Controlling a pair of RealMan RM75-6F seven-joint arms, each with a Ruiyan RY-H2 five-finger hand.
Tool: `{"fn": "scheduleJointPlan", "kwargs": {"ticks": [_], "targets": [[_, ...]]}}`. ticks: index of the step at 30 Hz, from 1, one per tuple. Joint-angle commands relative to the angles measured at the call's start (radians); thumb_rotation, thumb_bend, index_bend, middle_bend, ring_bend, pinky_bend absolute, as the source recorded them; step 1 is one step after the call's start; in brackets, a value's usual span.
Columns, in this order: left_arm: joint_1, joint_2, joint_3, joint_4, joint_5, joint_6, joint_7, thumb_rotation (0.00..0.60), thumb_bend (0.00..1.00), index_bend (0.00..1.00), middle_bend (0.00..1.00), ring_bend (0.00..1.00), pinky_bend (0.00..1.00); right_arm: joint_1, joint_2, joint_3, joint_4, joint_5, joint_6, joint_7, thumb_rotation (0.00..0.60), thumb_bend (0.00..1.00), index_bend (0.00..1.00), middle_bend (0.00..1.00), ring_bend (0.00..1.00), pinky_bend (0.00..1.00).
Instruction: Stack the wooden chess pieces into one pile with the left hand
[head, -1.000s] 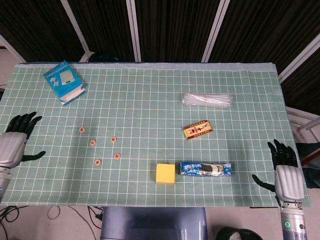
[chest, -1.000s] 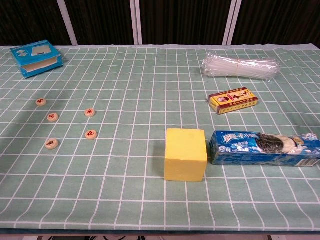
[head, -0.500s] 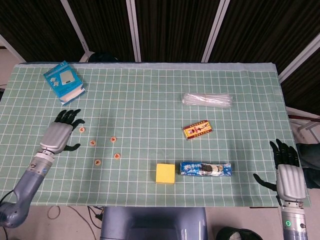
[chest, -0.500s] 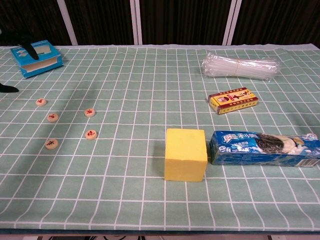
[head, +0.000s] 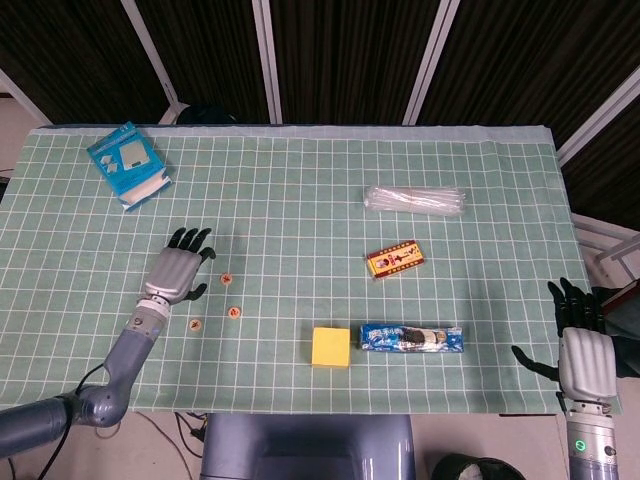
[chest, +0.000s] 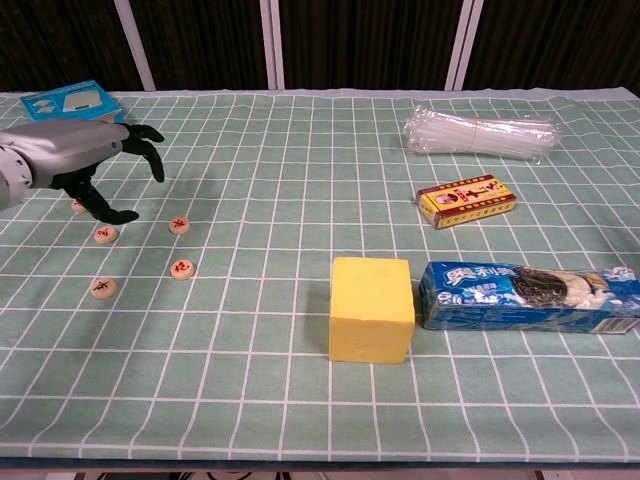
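Left hand (head: 180, 270) hovers over the wooden chess pieces (chest: 181, 268), fingers spread and slightly curled, holding nothing. Landmark: yellow block (chest: 371, 307) near the front middle of the green checked surface (head: 300, 200). All chess pieces lie flat and unstacked, well to the left of the block. Chest view shows four clearly: two nearer the block, two further left; a fifth is mostly hidden under the hand, by the thumb. One piece sits just below the thumb tip, not visibly touched. Right hand (head: 584, 352) is far right of the block at the surface's edge, fingers open and extended, empty. Blue snack pack (chest: 525, 295) lies just right of the block, almost touching it. Red-yellow small box (chest: 466, 200) sits behind the snack pack, clear plastic bundle (chest: 480, 134) further back. Blue box (head: 128, 164) is at the far left back corner.
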Motion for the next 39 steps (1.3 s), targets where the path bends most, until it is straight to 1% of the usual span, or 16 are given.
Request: {"fn": "scheduleJointPlan", "kwargs": {"ticks": [1,6,12,23,34,39], "targets": [[-0.024,-0.029,0.001,0.023,-0.020,-0.011,0.020,0.600,0.30,0.35,0.03,0.00,0.04,0.000,0.000,0.003,-0.001,0.006,-0.002,0.000,0.600,0.23,0.00,0.01,0.00,0.00],[-0.047,-0.066,0.012,0.047,-0.036,-0.007,0.055,0.600,0.30,0.39,0.03,0.00,0.04,0.000,0.002,0.007,-0.002,0.016,-0.003,0.002,0.600,0.23,0.00,0.01,0.00,0.00],[-0.057,-0.093,0.028,0.076,-0.052,0.010,0.088,0.600,0.30,0.40,0.03,0.00,0.04,-0.002,0.003,0.008,-0.003,0.018,0.000,0.006,0.600,0.23,0.00,0.01,0.00,0.00],[-0.076,-0.123,0.043,0.112,-0.062,0.017,0.116,0.600,0.33,0.44,0.04,0.00,0.04,-0.003,0.003,0.013,-0.008,0.030,-0.001,0.008,0.600,0.23,0.00,0.01,0.00,0.00],[-0.093,-0.149,0.049,0.133,-0.071,0.026,0.143,0.600,0.33,0.43,0.04,0.00,0.04,-0.002,0.003,0.016,-0.009,0.039,-0.004,0.008,0.600,0.23,0.00,0.01,0.00,0.00],[-0.099,-0.156,0.054,0.131,-0.079,0.024,0.160,0.600,0.34,0.45,0.04,0.00,0.04,-0.001,0.003,0.017,-0.009,0.041,-0.004,0.009,0.600,0.23,0.00,0.01,0.00,0.00]]}}
